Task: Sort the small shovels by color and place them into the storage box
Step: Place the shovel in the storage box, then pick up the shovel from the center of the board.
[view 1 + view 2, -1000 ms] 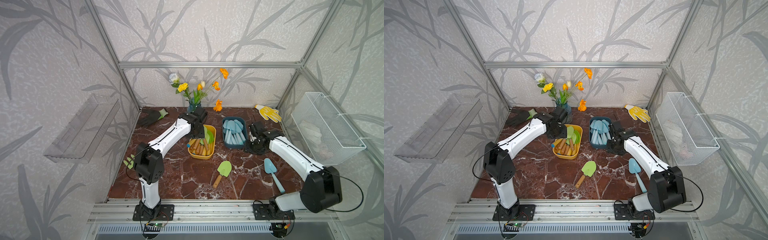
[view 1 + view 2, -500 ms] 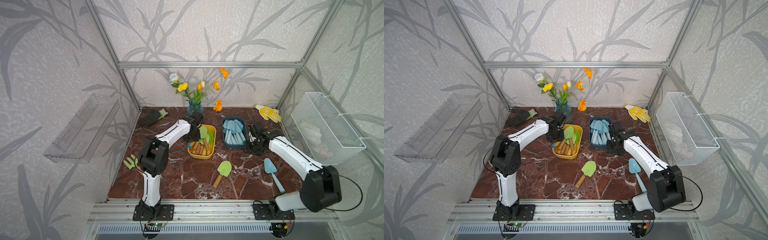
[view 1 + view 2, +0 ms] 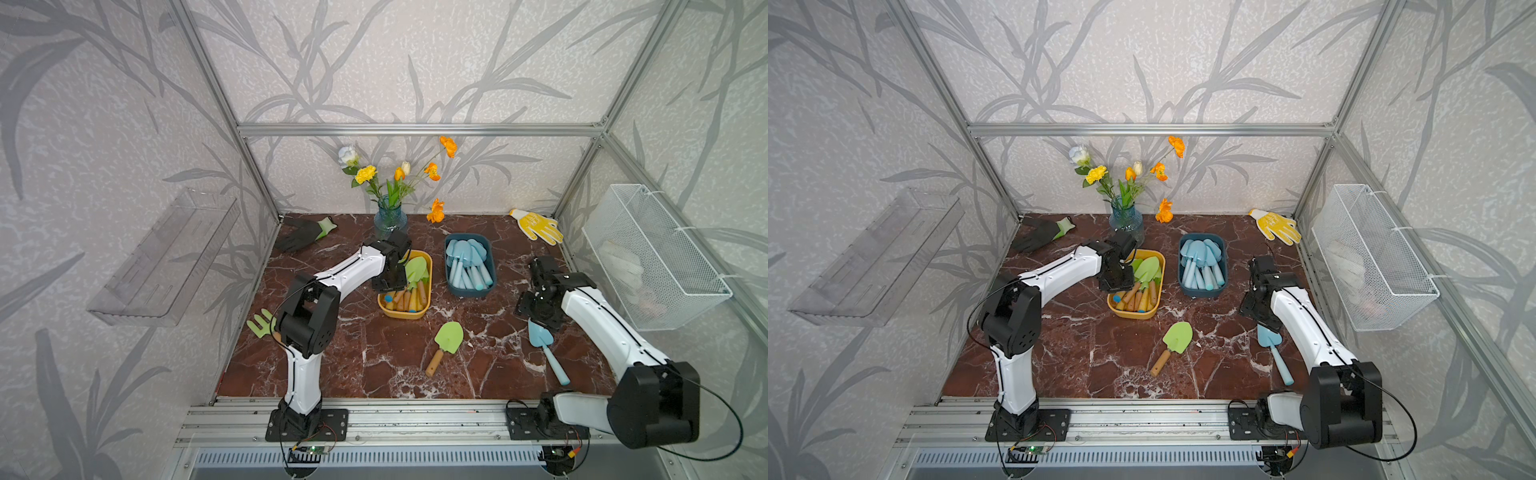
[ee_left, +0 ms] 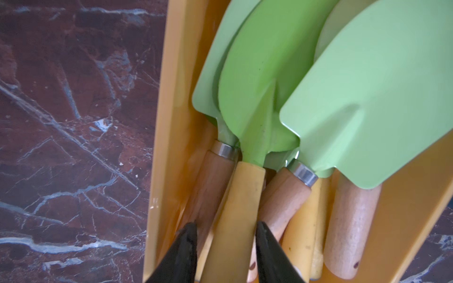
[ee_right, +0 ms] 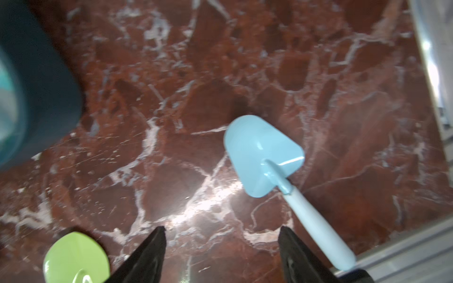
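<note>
Grey leaf-patterned walls (image 3: 415,62), bearing a clear shelf (image 3: 166,257) and wire basket (image 3: 648,257), enclose a red-brown marble floor (image 3: 395,365).

We see the green shovels (image 3: 417,268) piled in the yellow storage box (image 3: 403,314), lime blades to the rear, wooden and yellow blue-tipped handles to the front. The pale blue shovels (image 3: 463,253) lie packed the same way in the dark blue storage box (image 3: 469,293) just beside it. A loose green shovel (image 3: 448,338) with a wooden handle lies flat on the bench (image 3: 395,365) in front of both boxes. A loose blue shovel (image 3: 541,336) lies flat farther right, well apart, handle frontward.
</note>
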Robot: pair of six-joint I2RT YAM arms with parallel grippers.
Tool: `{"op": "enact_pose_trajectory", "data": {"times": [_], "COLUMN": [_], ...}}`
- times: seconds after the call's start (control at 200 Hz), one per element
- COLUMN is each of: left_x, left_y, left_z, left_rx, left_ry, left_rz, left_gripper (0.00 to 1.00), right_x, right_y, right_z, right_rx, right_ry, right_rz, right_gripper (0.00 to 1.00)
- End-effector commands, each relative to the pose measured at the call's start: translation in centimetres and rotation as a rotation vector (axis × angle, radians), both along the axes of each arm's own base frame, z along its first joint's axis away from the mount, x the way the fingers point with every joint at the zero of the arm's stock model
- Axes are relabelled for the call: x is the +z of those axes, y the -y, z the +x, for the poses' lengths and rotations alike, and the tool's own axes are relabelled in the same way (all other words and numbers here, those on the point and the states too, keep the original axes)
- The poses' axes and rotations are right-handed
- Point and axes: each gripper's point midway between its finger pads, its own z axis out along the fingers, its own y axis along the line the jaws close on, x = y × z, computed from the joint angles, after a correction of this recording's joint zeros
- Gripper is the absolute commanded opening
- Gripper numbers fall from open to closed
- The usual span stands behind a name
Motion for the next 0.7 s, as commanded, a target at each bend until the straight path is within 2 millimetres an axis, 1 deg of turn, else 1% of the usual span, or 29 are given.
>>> {"op": "enact_pose_trajectory", "data": {"times": [0.0, 0.095, 0.145, 0.215, 0.275, 0.345, 0.415, 0.52, 0.695], "left_x": [2.5, 3.9, 4.6, 5.6, 6.2, 6.6, 6.6, 6.2, 5.6], "left_y": [1.0, 1.3, 1.4, 1.4, 1.2, 1.1, 0.8, 0.8, 0.9], "left_z": [0.5, 1.1, 1.3, 1.6, 1.6, 1.6, 1.4, 1.0, 0.7], "left_rx": [-0.009, -0.009, -0.01, -0.005, -0.003, -0.008, -0.005, -0.009, -0.012], "left_ry": [0.041, 0.075, 0.095, 0.128, 0.149, 0.166, 0.166, 0.148, 0.125], "left_rz": [-0.041, -0.056, -0.065, -0.076, -0.078, -0.082, -0.076, -0.076, -0.08], "left_gripper": [0.43, 0.44, 0.48, 0.51, 0.52, 0.53, 0.53, 0.53, 0.53], "right_x": [-1.0, -2.7, -3.8, -5.3, -6.3, -7.0, -7.5, -8.3, -8.9], "right_y": [3.5, 5.0, 5.5, 5.8, 5.6, 4.9, 3.7, 2.0, 0.6], "right_z": [-3.8, -5.7, -6.5, -7.3, -7.8, -7.9, -7.7, -7.8, -8.5], "right_rx": [-0.153, -0.265, -0.317, -0.367, -0.38, -0.357, -0.327, -0.304, -0.283], "right_ry": [-0.086, -0.111, -0.121, -0.133, -0.147, -0.163, -0.175, -0.163, -0.17], "right_rz": [-0.078, -0.05, -0.029, 0.005, 0.03, 0.07, 0.137, 0.223, 0.245], "right_gripper": [0.78, 0.78, 0.77, 0.76, 0.75, 0.74, 0.72, 0.71, 0.67]}}
